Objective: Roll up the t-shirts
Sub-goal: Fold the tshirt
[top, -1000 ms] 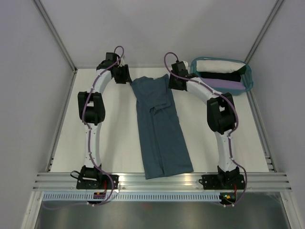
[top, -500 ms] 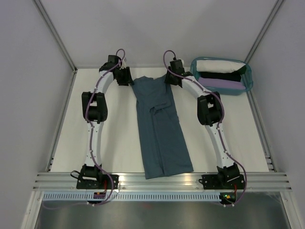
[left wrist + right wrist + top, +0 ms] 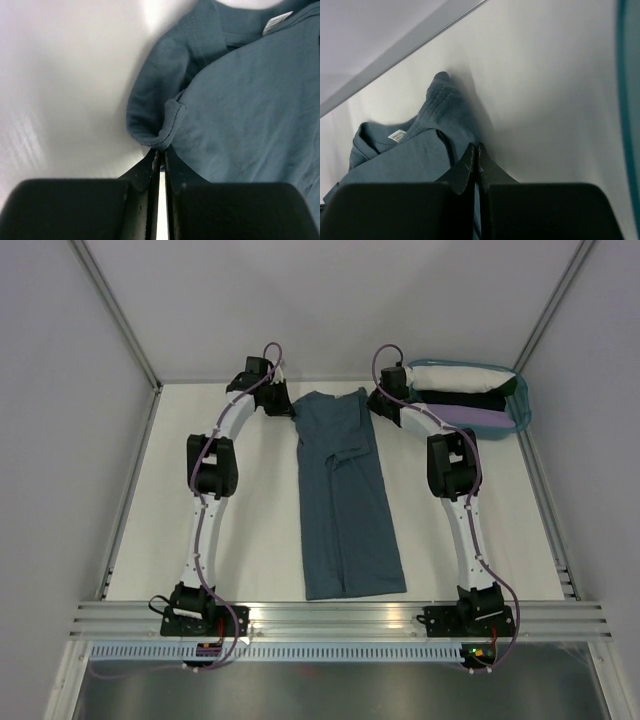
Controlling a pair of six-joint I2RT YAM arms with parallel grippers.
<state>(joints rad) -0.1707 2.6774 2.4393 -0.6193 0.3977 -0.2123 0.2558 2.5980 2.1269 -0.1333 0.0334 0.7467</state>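
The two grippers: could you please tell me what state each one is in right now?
Left gripper: closed, pinching a fold of the blue t-shirt.
Right gripper: closed, apparently pinching the blue t-shirt too.

The plain slate-blue cotton t-shirt [image 3: 345,495] is showing one even, unpatterned colour, broken only by a small white neck label [image 3: 276,21]. The matte white surface [image 3: 250,530] is lying pale beneath it. Right of the t-shirt, the teal translucent plastic basket [image 3: 522,408] is holding a white fabric bundle [image 3: 455,375], a black fabric bundle [image 3: 455,398] and a lilac fabric bundle [image 3: 480,417].
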